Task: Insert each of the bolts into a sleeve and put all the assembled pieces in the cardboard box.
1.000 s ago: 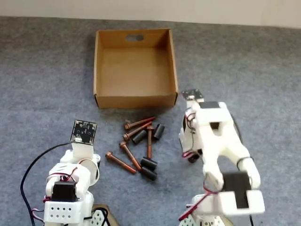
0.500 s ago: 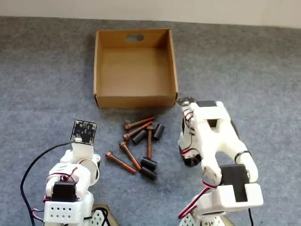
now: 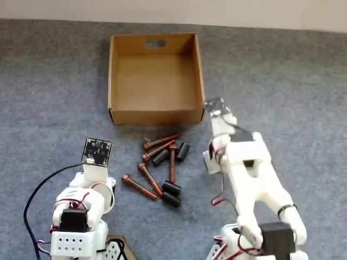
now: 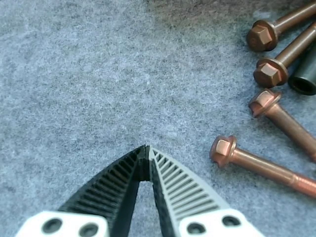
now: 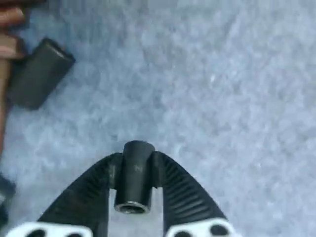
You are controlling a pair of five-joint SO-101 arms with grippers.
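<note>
Right hand (image 5: pixel 136 157): closed across the barrel of a black sleeve (image 5: pixel 133 180); one end of the sleeve pokes just past the fingertips and the open bore faces back toward the wrist.
Beneath it: grey bench (image 5: pixel 237 74); the sleeve looks to be carried clear of it.
Beyond the fingertips: a loose sleeve (image 5: pixel 40 73) lies flat, off toward the pile.
Left hand (image 4: pixel 146 152): fingers pressed together with nothing between them, tips low over the bench.
Nearest bolt (image 4: pixel 223 148): its head is just ahead of and beside the left hand's tips, with three more heads farther out.
Pile (image 3: pixel 160 165): bolts and sleeves mixed together, lying between the two arms.
Cardboard box (image 3: pixel 111 81): farthest from both hands and empty; its near corner is close to the right hand.
Step, as I judge it: mating the held sleeve with a bolt.
Doing it well: present the bore level and toward the left arm. Take the nearest bolt by its head end so the shank stands free, and line the shank up with the bore before pushing. Squeeze firmly, because a barrel gripped mid-length may pivot.
</note>
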